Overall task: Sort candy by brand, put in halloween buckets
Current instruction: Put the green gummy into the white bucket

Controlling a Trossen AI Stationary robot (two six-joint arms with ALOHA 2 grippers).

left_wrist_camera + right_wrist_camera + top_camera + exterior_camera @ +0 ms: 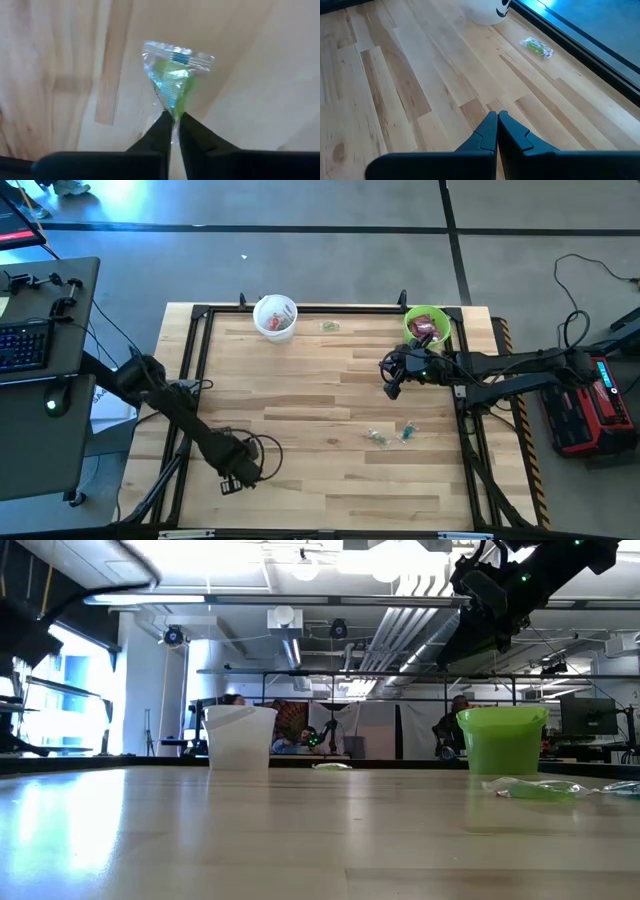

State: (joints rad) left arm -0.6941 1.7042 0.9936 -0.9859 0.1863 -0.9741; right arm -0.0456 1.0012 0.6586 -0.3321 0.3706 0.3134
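Observation:
My left gripper is near the table's front left, pointing steeply down, shut on a clear-wrapped green candy. That candy is hidden under the arm in the high view. My right gripper hangs shut and holds nothing, above the table beside the green bucket, which has magenta packets inside. The white bucket stands at the far edge with candy in it. Loose clear-wrapped candies lie at the far edge and right of centre. My left gripper pinches the twisted end of the candy's clear wrapper between its two fingertips, coming from above and pointing down. The green body and the flat sealed end reach out past the fingertips. Whether the candy still rests on the wood, I cannot tell.
A black frame runs around the wooden table top. In the right wrist view the white bucket and one green candy lie ahead by the far rail. People and equipment show beyond the table in the low view.

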